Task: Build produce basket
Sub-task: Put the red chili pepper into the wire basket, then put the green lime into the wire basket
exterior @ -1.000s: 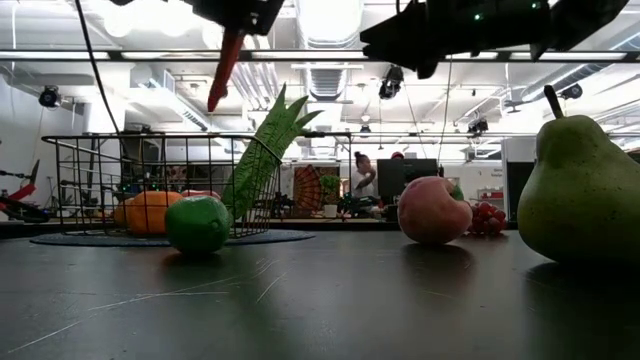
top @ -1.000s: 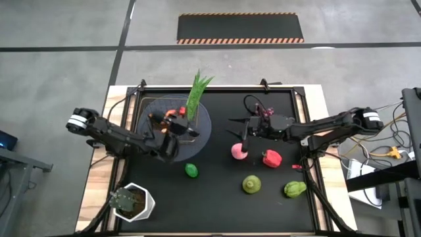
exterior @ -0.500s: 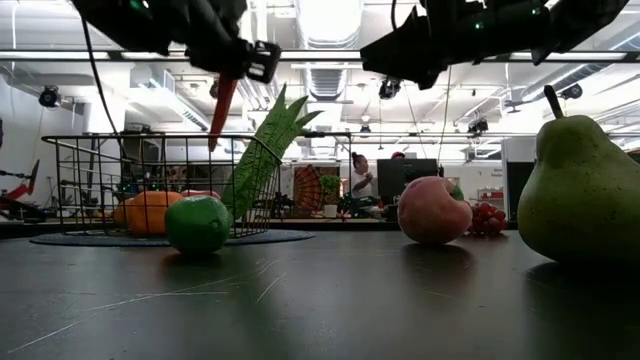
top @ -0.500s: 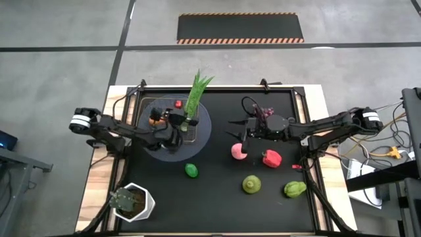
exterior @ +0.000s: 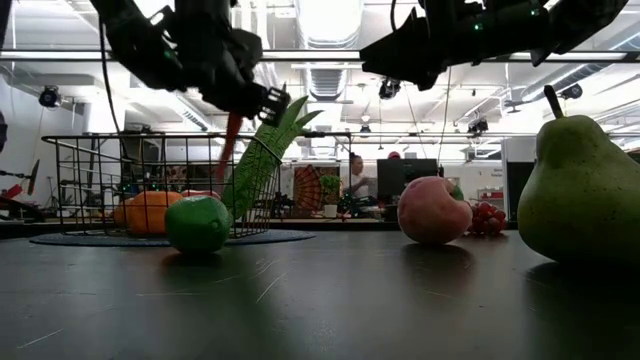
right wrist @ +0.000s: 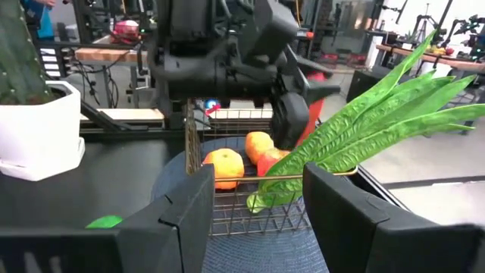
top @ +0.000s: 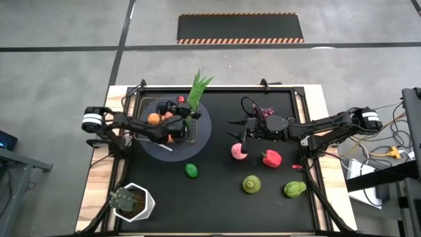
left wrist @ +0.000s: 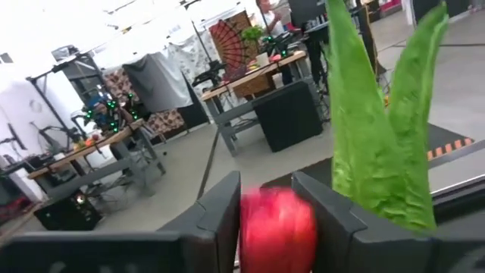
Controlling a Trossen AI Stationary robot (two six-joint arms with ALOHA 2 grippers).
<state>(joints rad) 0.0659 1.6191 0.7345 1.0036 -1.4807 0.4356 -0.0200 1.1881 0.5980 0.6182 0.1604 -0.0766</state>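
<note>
Low view is showing the left gripper (exterior: 240,100) pinching the red chili (exterior: 231,143) over the basket (exterior: 90,170) at left of frame, needing a gentle, centred release

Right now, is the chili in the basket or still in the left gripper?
Still gripped. The chili hangs from the left gripper, its tip dipping below the basket rim; the left wrist view shows it between the fingers.

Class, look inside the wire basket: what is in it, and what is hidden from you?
Inside the basket lie orange fruit, a red piece and the leafy stalk. The left gripper hangs over it, covering anything beneath.
</note>
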